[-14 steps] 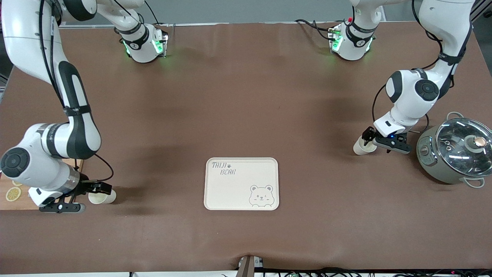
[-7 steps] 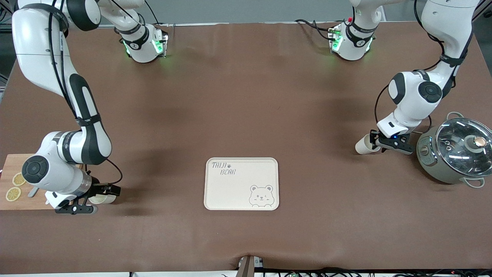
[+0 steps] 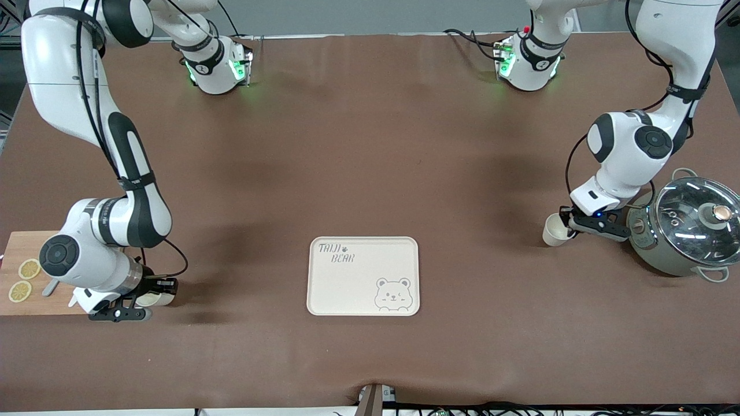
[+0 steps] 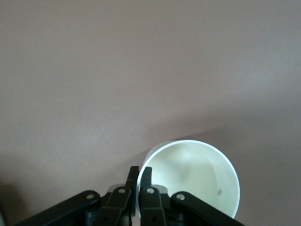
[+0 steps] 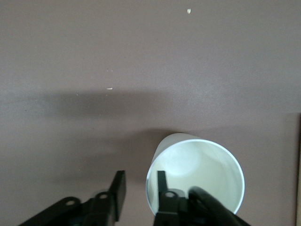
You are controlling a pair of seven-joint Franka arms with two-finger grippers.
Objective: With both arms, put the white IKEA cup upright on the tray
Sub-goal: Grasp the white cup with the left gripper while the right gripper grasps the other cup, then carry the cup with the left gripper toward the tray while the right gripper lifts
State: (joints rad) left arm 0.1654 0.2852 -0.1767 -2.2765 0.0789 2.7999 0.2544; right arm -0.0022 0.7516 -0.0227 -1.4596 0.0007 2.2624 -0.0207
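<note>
The cream tray [image 3: 347,286] with the bear drawing lies in the middle of the table, near the front camera. My left gripper [image 3: 569,225] is shut on the rim of a white cup [image 3: 553,231] low over the table beside the pot. In the left wrist view its fingers [image 4: 139,172] pinch the cup's wall [image 4: 197,172]. My right gripper [image 3: 157,285] is open at a second white cup [image 3: 157,299] beside the cutting board. In the right wrist view its gripper [image 5: 141,181] has one finger inside the cup [image 5: 202,172] and one outside, apart from the wall.
A grey pot with a glass lid [image 3: 688,225] stands close to the left gripper, at the left arm's end. A wooden cutting board [image 3: 23,289] with lemon slices lies at the right arm's end, beside the right arm's wrist.
The left gripper has shifted its cup a little toward the front camera. The right arm has shifted toward the tray and closed in on its cup.
</note>
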